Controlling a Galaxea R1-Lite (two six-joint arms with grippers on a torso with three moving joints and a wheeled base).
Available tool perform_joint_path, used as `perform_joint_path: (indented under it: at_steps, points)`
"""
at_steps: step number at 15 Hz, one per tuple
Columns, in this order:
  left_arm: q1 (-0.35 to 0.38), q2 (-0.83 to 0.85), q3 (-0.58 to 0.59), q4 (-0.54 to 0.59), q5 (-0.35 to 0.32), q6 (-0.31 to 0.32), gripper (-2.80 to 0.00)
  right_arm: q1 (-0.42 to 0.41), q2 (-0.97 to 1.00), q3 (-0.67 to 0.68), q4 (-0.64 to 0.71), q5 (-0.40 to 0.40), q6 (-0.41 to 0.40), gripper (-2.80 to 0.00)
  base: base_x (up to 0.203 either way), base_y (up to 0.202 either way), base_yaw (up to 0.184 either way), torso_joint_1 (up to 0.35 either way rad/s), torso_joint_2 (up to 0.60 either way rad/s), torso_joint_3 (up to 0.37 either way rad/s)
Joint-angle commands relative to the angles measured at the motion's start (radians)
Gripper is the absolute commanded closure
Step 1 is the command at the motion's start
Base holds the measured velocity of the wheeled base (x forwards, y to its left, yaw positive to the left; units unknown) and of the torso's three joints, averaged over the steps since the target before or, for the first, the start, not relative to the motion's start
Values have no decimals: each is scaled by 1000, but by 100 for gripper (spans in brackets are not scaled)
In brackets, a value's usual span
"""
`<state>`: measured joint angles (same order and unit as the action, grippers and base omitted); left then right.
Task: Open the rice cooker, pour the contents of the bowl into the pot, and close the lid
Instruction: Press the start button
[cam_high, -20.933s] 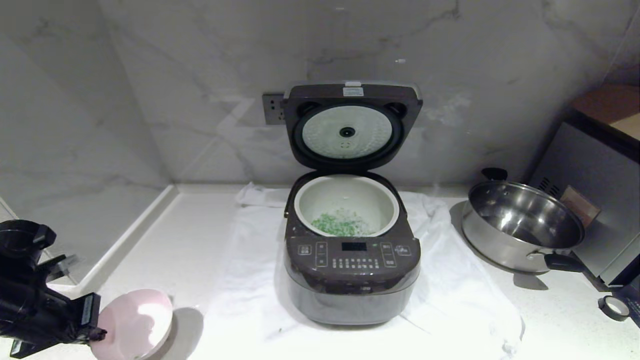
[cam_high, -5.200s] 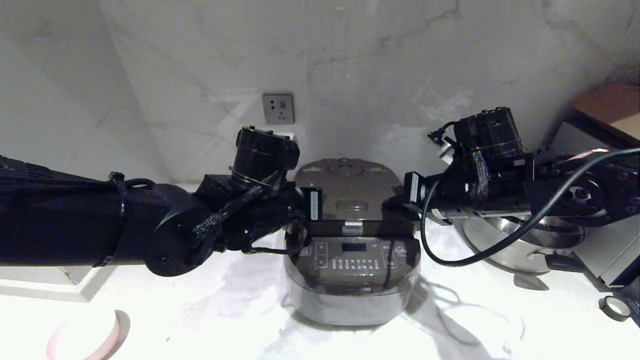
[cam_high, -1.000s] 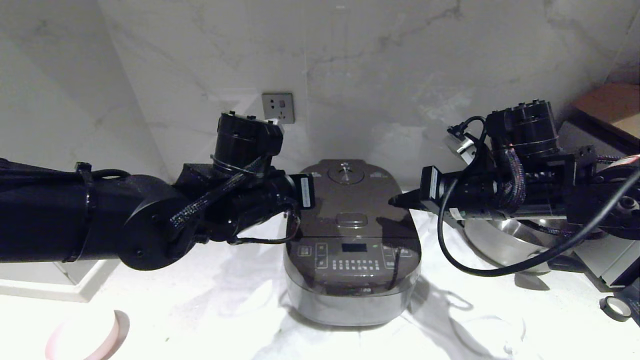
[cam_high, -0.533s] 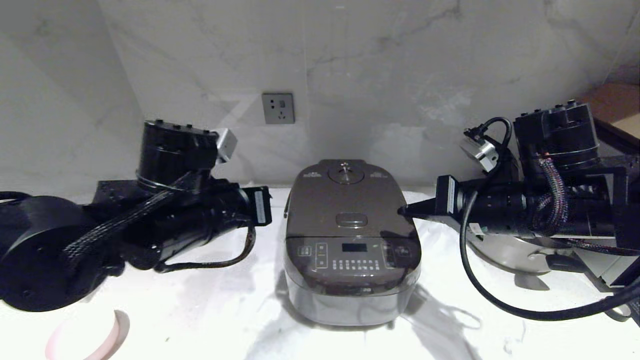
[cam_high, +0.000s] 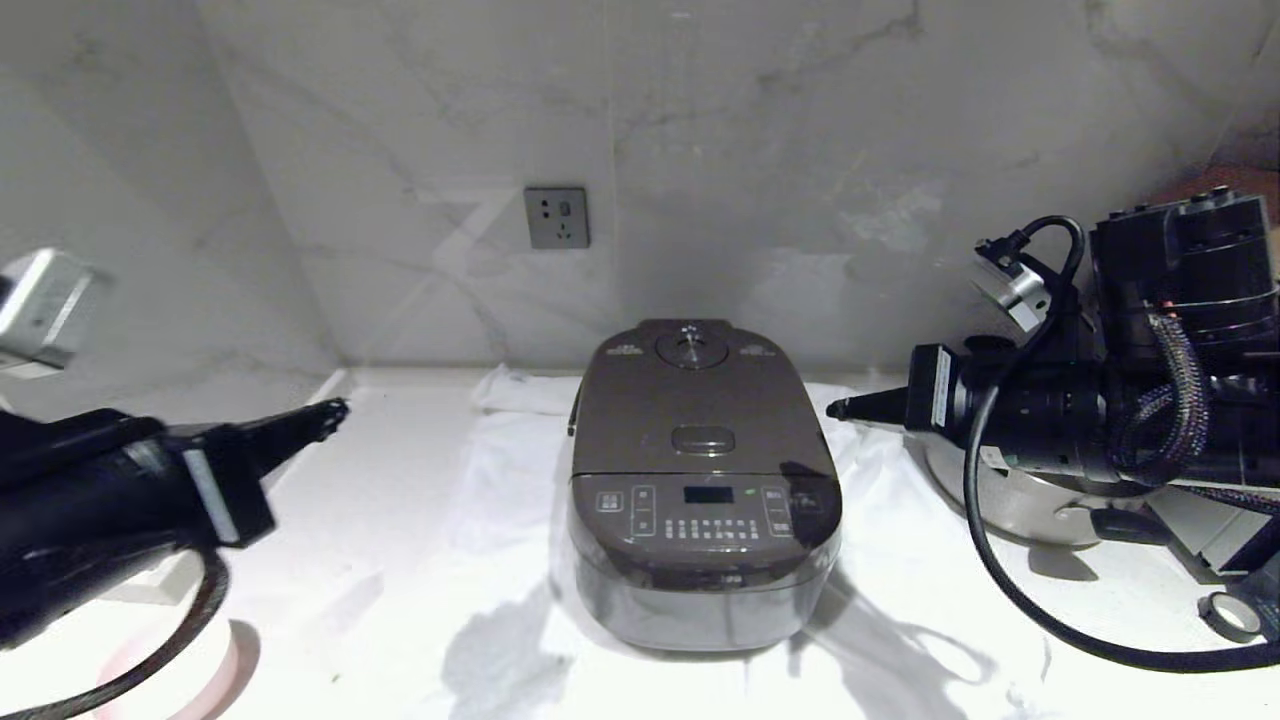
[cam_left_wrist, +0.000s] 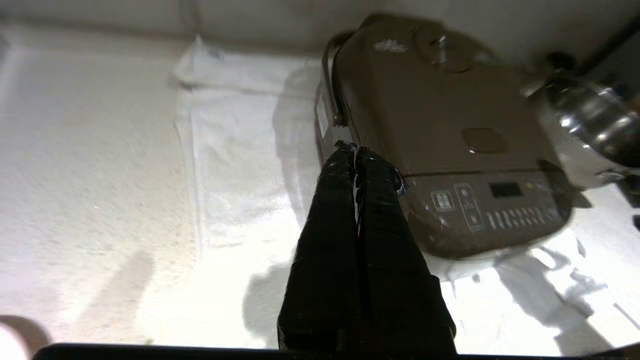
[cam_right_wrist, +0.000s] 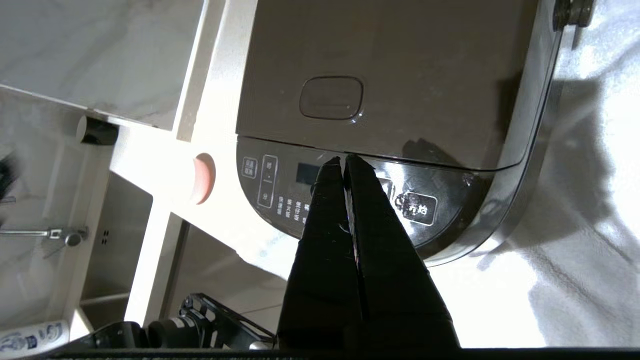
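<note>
You have a steel pan (cam_high: 1010, 500) at the right beside the white cloth (cam_high: 480, 480), a wall socket (cam_high: 557, 217) behind, and a tape roll (cam_high: 1228, 616) at the surface's right edge.

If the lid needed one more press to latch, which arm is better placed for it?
Probably the right. The right gripper is shut and hovers just off the right edge of the lid. The left gripper, also shut, sits well off to the left over the bare counter.
</note>
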<state>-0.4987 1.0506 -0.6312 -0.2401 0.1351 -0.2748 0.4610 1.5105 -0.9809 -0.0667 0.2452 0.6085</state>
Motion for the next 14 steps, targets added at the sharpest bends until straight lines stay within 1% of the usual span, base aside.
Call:
perform_joint_path:
  at_steps: [1,2,4,6,7,8,10,11,12,14]
  points:
    - [13,-288,62,39,-4,23,0,-4,-15,1,-1,2,2,0,0,0,0,0,0,0]
    - [38,-362,73,81,-5,34,0,-7,-22,1,-1,2,-7,0,0,0,0,0,0,0]
    - [125,-485,80,166,-9,66,0,-20,-39,5,-1,2,-17,0,0,0,0,0,0,0]
    - [246,-562,55,270,-7,128,0,-43,-38,5,-1,2,-32,0,0,0,0,0,0,0]
    - [300,-589,33,305,-5,168,0,-51,-36,7,-2,2,-32,0,0,0,0,0,0,0]
    - [353,-619,14,322,1,214,0,-53,-35,13,-4,3,-32,0,0,0,0,0,0,0]
    - [462,-682,3,332,22,254,0,-53,-35,28,-7,5,-35,0,0,0,0,0,0,0]
    - [491,-731,14,336,16,261,0,-51,-35,33,-7,6,-35,0,0,0,0,0,0,0]
    - [505,-781,41,341,-1,266,0,-51,-35,37,-7,5,-41,0,0,0,0,0,0,0]
    - [512,-873,100,365,-36,272,0,-50,-42,52,-7,3,-53,0,0,0,0,0,0,0]
